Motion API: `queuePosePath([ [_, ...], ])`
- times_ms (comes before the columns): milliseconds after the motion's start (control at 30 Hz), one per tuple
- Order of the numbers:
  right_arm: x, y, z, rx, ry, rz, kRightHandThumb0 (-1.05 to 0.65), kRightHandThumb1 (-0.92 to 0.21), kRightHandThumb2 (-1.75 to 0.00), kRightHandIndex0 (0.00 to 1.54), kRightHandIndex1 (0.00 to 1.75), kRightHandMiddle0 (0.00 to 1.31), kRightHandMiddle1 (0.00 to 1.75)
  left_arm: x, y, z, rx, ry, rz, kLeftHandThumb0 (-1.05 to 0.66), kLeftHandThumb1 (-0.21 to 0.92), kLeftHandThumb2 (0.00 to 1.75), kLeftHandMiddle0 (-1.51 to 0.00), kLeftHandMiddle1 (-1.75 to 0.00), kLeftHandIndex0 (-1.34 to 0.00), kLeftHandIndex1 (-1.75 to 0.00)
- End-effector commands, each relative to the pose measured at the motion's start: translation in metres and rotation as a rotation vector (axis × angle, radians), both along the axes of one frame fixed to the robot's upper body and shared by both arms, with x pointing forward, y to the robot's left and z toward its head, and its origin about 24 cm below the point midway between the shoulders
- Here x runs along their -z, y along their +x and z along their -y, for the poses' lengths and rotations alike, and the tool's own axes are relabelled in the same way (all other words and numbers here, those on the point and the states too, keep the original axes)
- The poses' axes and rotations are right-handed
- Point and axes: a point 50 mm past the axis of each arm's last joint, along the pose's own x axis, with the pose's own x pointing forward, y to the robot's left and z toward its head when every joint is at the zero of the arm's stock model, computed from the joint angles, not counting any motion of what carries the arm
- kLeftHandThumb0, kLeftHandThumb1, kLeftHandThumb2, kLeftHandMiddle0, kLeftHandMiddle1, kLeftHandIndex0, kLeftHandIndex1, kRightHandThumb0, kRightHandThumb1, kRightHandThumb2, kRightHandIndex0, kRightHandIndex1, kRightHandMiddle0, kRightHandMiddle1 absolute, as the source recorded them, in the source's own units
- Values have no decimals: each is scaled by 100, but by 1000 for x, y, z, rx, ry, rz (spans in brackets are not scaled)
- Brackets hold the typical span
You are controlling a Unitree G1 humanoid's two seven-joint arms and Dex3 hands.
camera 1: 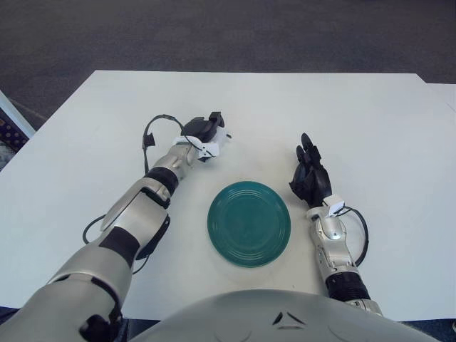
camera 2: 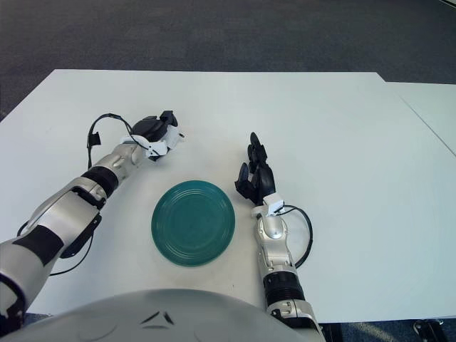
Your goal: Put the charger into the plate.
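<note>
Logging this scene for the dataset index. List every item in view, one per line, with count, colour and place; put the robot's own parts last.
Small white plastic charger: one, white, held in the left hand, beyond the plate and to its left.
Round green plate: one, dark green, on the table near the robot, between the two arms; nothing in it.
Large white table: one, white, filling most of the view.
Carpeted floor: dark grey, beyond the table's far edge.
Left hand: one, black, closed around the charger, beyond the plate and slightly to its left.
Right hand: one, black, fingers extended and holding nothing, right of the plate.
</note>
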Motion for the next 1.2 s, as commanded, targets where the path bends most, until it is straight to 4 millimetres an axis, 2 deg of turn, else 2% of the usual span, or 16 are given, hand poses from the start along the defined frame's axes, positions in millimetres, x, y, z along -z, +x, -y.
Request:
queuePosePath([
  [0, 39, -32, 16, 29, -22, -157, -98, -92, -94, 0, 0, 0, 7, -43, 7, -5, 51, -69, 115, 0, 23, 142, -67, -173, -46, -175],
  [233, 41, -30, 17, 20, -41, -151, -101, -92, -96, 0, 0, 0, 7, -100, -5, -3, 140, -119, 229, 0, 23, 142, -68, -172, -46, -175],
  [400, 43, -31, 16, 11, -44, -156, -101, -92, -95, 0, 0, 0, 7, -121, -26, 1, 206, -158, 281, 0, 23, 142, -67, -173, -46, -175],
  [467, 44, -31, 16, 12, -43, -162, -100, -92, -94, 0, 0, 0, 6, -126, -42, 5, 249, -170, 300, 0, 21, 144, -68, -174, -47, -175],
  [733, 45, -32, 14, 28, -33, -187, -98, -92, -93, 0, 0, 0, 5, -139, -77, 13, 363, -121, 341, 0, 13, 154, -72, -175, -55, -174],
  [800, 45, -32, 12, 34, -34, -193, -98, -92, -92, 0, 0, 0, 5, -139, -92, 18, 414, -97, 341, 0, 12, 155, -73, -175, -55, -174],
  [1000, 45, -32, 9, 40, -33, -196, -98, -92, -92, 0, 0, 1, 6, -132, -115, 24, 516, -91, 246, 0, 15, 151, -71, -174, -52, -175],
  [1167, 43, -31, 7, 39, -38, -188, -99, -92, -93, 0, 0, 1, 6, -113, -132, 34, 612, -51, 180, 0, 14, 152, -73, -172, -53, -175],
])
